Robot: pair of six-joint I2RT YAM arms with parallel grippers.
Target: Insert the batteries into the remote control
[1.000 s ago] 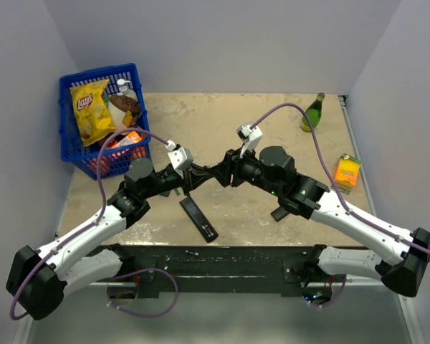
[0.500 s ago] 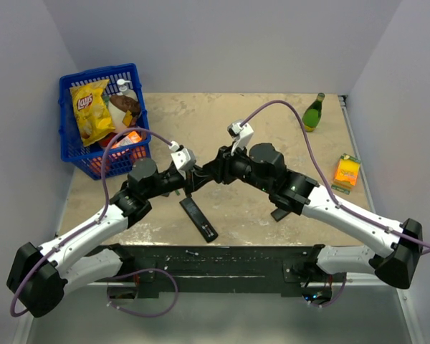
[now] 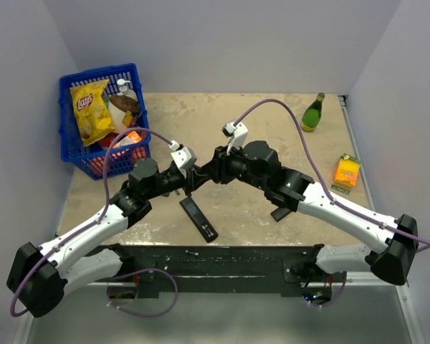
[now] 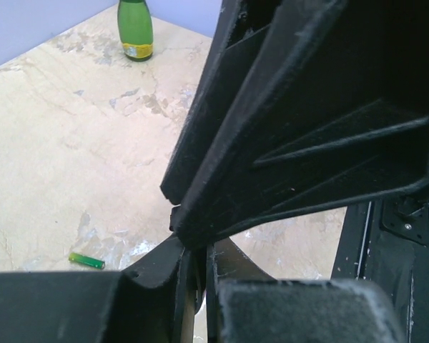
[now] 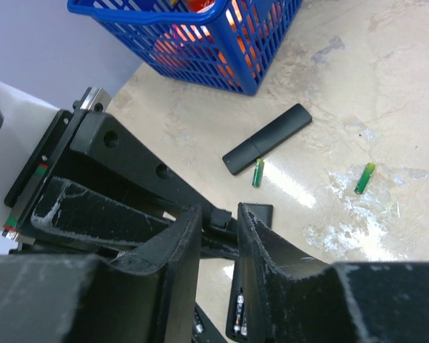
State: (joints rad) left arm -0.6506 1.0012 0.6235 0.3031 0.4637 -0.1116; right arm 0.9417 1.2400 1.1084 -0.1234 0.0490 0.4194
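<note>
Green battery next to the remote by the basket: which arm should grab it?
Right, I think. The right fingers are apart and point at the battery by the remote; the left fingers are shut and face the bottle instead.

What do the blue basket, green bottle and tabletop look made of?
Blue basket: moulded plastic, slight gloss, open lattice walls.
Green bottle: likely glass, glossy highlights; could be plastic.
Tabletop: beige marbled pattern, reflective patches; stone or laminate, cannot tell.

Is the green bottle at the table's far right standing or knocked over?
Upright. The green bottle stands on its base, neck up, in the overhead and left wrist views.
</note>
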